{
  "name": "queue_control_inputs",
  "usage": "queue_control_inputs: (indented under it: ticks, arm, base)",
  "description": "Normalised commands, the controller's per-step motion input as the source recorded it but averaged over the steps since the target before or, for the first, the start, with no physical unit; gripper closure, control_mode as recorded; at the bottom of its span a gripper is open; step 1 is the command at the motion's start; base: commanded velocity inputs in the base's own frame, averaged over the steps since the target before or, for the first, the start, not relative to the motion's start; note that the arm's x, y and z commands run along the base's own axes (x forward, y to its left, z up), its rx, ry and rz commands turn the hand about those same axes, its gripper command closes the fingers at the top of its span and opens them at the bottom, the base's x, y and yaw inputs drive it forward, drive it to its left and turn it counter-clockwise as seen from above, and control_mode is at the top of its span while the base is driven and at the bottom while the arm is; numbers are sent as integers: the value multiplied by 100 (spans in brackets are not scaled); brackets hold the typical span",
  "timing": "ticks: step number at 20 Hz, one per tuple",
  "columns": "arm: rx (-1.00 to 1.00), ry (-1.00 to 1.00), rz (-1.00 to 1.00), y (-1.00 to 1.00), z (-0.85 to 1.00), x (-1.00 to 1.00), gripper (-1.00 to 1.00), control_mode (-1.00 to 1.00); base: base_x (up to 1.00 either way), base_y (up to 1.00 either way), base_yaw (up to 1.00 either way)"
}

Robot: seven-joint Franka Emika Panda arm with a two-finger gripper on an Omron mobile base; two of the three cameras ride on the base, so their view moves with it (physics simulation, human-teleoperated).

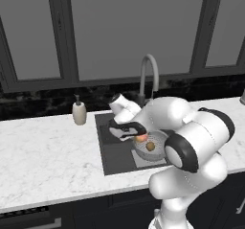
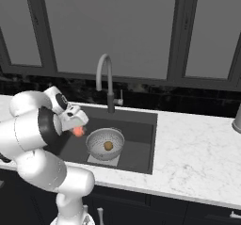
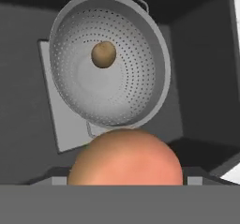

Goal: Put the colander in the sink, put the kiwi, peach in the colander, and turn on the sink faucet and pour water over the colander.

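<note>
gripper [image 2: 78, 131] pinching peach [image 3: 125, 157] above sink [image 2: 141, 148]; colander [image 3: 110, 61] sits to the right of and below gripper, kiwi [image 3: 103, 54] already inside; guessing short carry to the right, then drop

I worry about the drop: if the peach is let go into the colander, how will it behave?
The peach, held in the end effector, looks round and smooth, so it will probably roll down the colander's curved wall. It may bump the kiwi resting near the bottom. The deep bowl should likely keep both inside.
</note>
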Motion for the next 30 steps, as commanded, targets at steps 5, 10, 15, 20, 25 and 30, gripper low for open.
queue_control_inputs:
  ticks: [5, 10, 15, 20, 25, 30]
  arm:
    - [-1, -33, 0, -19, -21, 39, 100, -100]
    - [-5, -11, 0, -3, -12, 55, 100, -100]
    - [-5, 0, 0, 0, -6, 58, 100, -100]
    - [0, 0, 0, -5, -36, 43, 100, -100]
    - [1, 0, 0, -25, -58, 30, 100, -100]
    - [3, 0, 0, -32, -59, 15, 100, -100]
  base:
    - [0, 0, 0]
    - [0, 0, 0]
    - [0, 0, 0]
    - [0, 0, 0]
    - [0, 0, 0]
    - [0, 0, 0]
